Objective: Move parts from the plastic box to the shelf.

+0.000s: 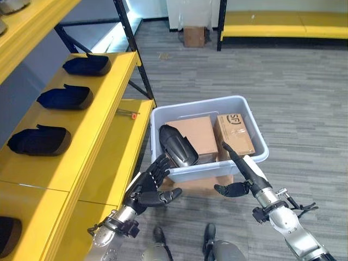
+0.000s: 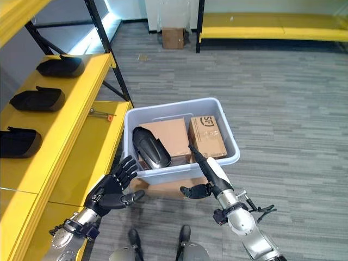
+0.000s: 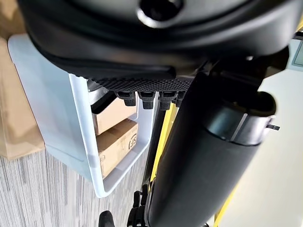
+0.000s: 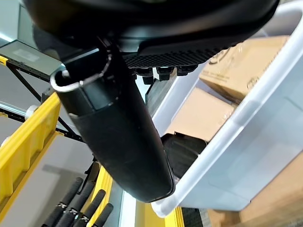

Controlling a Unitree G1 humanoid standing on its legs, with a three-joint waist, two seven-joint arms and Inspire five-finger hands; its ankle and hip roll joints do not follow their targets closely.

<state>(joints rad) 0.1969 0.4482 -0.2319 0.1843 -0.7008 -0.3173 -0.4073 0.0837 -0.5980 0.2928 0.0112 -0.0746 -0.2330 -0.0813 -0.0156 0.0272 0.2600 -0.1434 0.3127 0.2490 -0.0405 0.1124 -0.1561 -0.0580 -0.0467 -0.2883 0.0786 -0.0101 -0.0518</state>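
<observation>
- The black part (image 1: 176, 145) lies in the plastic box (image 1: 251, 117) at frame centre, long axis running up-left to down-right.
- Left hand (image 1: 149, 187), fingers spread, sits just below it, nearer.
- Right hand (image 1: 243, 173), fingers straight, reaches over the box's front rim.

**Both hands open near the box**

Left hand (image 1: 148, 187) hangs just short of the box (image 1: 247, 122) at its near left corner, fingers spread. Right hand (image 1: 243, 173) reaches over the box's near rim, fingers straight, thumb out.
</observation>
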